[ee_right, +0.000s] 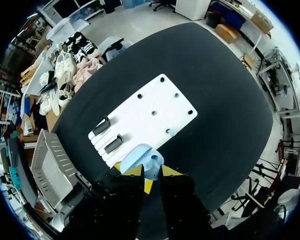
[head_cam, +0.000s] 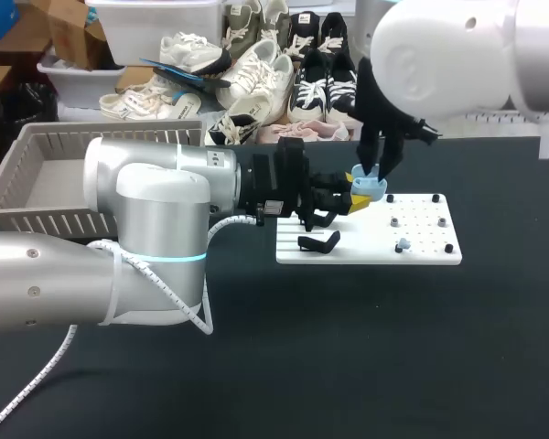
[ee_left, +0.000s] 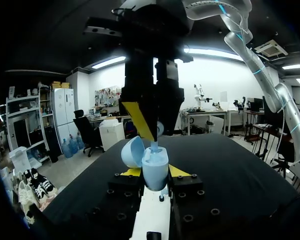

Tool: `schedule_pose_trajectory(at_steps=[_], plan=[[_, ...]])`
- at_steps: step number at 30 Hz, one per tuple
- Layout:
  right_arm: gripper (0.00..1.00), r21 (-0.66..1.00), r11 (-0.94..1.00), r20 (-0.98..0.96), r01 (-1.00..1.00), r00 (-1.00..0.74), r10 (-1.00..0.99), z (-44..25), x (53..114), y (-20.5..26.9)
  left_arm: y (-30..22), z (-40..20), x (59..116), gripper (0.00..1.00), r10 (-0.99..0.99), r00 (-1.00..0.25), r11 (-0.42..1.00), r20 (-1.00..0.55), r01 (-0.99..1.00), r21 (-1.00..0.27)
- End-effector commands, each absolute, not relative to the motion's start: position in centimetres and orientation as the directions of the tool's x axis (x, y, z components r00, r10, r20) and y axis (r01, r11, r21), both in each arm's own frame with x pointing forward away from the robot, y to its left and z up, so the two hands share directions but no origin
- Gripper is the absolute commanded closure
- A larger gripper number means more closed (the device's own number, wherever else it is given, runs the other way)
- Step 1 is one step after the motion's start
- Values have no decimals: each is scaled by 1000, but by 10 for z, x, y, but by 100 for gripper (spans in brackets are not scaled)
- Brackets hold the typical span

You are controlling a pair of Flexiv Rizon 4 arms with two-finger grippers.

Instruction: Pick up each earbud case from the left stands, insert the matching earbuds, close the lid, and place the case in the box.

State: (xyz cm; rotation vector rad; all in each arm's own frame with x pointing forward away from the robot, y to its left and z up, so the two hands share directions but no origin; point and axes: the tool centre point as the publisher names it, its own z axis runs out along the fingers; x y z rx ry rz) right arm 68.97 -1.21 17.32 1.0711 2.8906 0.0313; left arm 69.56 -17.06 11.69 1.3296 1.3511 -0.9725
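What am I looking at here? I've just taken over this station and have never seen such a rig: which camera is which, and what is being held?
These are two robot arms at a black table. The head view looks down from above and behind. Each round picture comes from a camera on one arm's wrist. The left tool is shut on a pale blue earbud case, lid open, by the edge of the white board. The right tool hangs right over the open case; it grips something, though what I cannot tell. On the board are black stands and a small pale blue piece, perhaps an earbud. The grey box sits left of the board.
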Motion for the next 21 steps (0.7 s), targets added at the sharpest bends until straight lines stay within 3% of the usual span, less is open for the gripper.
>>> schedule_pose_trajectory(at_steps=[1, 21], plan=[[100, 43, 754, -52, 655, -753, 656, 175, 686, -15, -171, 116, 695, 100, 216, 67, 88, -974, 992, 87], [100, 38, 743, -42, 668, -742, 669, 172, 683, -21, -171, 116, 695, 100, 216, 67, 88, -974, 992, 87]])
